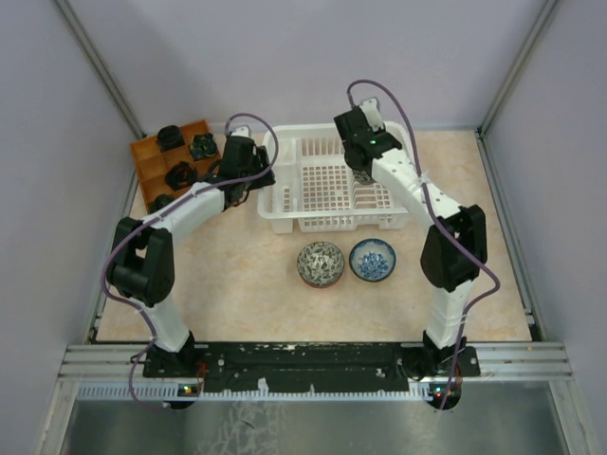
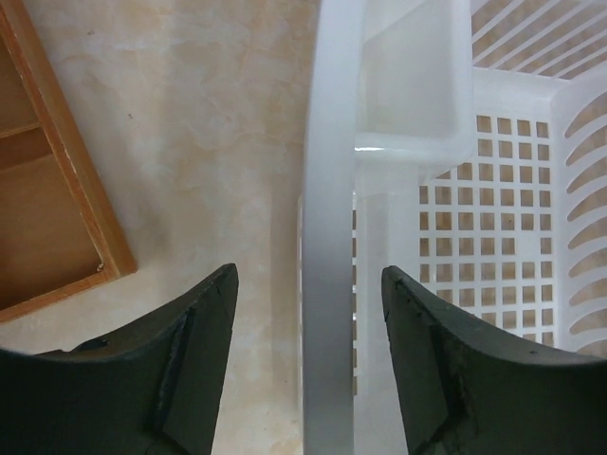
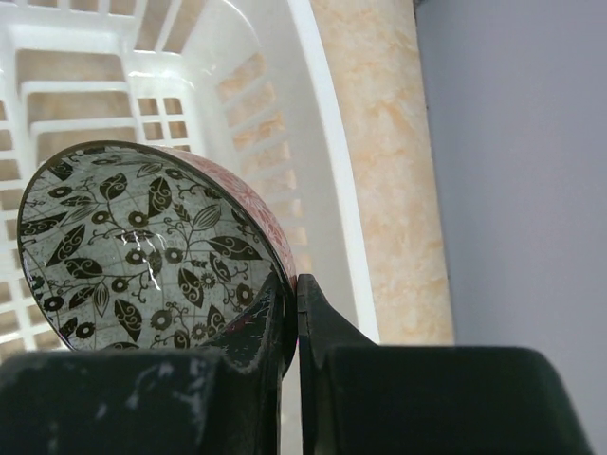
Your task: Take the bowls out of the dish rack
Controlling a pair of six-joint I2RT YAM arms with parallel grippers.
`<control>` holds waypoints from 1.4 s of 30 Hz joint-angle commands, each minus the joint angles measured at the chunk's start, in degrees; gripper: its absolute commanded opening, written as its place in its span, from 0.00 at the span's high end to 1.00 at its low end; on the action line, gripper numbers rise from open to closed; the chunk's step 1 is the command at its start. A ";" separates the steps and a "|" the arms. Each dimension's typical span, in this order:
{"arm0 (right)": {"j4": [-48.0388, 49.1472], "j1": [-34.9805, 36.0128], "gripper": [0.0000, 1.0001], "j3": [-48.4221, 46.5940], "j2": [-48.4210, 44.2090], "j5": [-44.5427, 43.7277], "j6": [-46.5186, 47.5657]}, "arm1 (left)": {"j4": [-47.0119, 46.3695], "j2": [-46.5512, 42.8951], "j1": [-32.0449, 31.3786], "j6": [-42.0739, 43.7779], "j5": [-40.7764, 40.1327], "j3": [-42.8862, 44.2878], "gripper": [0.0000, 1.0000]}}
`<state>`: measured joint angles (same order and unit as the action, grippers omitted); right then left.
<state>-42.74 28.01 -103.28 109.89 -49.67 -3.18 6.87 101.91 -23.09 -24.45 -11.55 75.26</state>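
The white dish rack stands at the table's back middle. My right gripper is shut on the rim of a bowl, red outside with dark leaves on white inside, and holds it tilted over the rack's right end. In the top view the right gripper is above the rack. My left gripper is open, its fingers either side of the rack's left rim; it also shows in the top view. A grey-and-white patterned bowl and a blue-speckled bowl sit on the table before the rack.
An orange-brown compartment tray with small dark items stands at the back left, close to my left arm; its corner shows in the left wrist view. Walls enclose the table at the back and sides.
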 commanded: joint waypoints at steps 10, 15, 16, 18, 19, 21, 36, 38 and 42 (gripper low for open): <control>0.96 -3.66 1.00 1.67 -16.85 15.98 -9.37 | 1.64 -3.84 0.29 0.02 -3.48 -0.58 0.01; -0.22 -3.66 1.00 7.05 -24.14 19.83 -11.38 | 0.89 -8.42 0.24 -0.16 -5.00 -2.47 0.01; -0.69 -3.66 1.00 8.61 -25.65 20.52 -12.14 | 0.64 -9.43 0.26 -0.05 -5.06 -2.89 0.01; -2.33 -3.66 1.00 10.78 -29.58 22.44 -13.25 | 1.02 -11.50 0.32 0.22 -5.56 -3.22 0.01; -2.76 -3.66 1.00 12.52 -31.40 23.69 -13.84 | 1.22 -12.54 0.33 0.33 -5.78 -3.43 0.01; -3.31 -3.65 1.00 16.45 -35.43 25.56 -15.20 | 1.30 -14.81 0.31 0.37 -5.83 -4.04 0.01; -6.97 -1.77 1.00 40.59 -52.14 36.03 -24.17 | 0.64 -26.10 -0.15 0.19 -4.07 -12.03 0.01; -6.21 -1.65 1.00 44.00 -53.26 36.91 -25.19 | 0.38 -26.60 -0.12 0.10 -3.77 -12.47 0.01; -4.44 -1.39 1.00 49.07 -54.27 38.31 -26.77 | 0.25 -26.68 -0.19 0.00 -3.44 -12.86 0.01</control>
<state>-51.88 25.89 -56.51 58.59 -13.74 -26.59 8.10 76.93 -23.11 -24.58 -15.22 63.00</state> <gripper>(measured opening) 0.041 0.988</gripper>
